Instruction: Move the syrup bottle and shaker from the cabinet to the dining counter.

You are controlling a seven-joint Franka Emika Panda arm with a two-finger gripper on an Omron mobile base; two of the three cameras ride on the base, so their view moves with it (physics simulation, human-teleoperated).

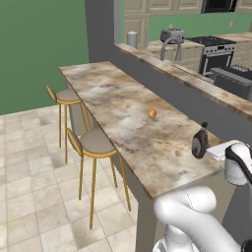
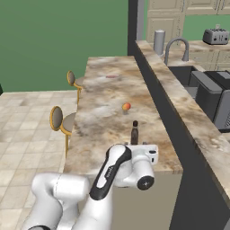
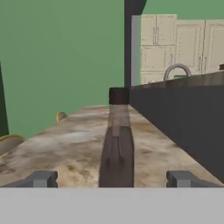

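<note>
Bottle (image 1: pixel 200 143) stood upright on the worktop (image 1: pixel 118 106), near its close end; we had our end effector (image 3: pixel 113 179) spread wide around it, not pinching. Shaker was left to fetch.

A green wall (image 1: pixel 34 44) is backing a beige tiled floor (image 1: pixel 29 197); two gold-legged stools (image 1: pixel 93 147) are standing there, beige cupboards (image 2: pixel 179 20) showing beyond.
</note>
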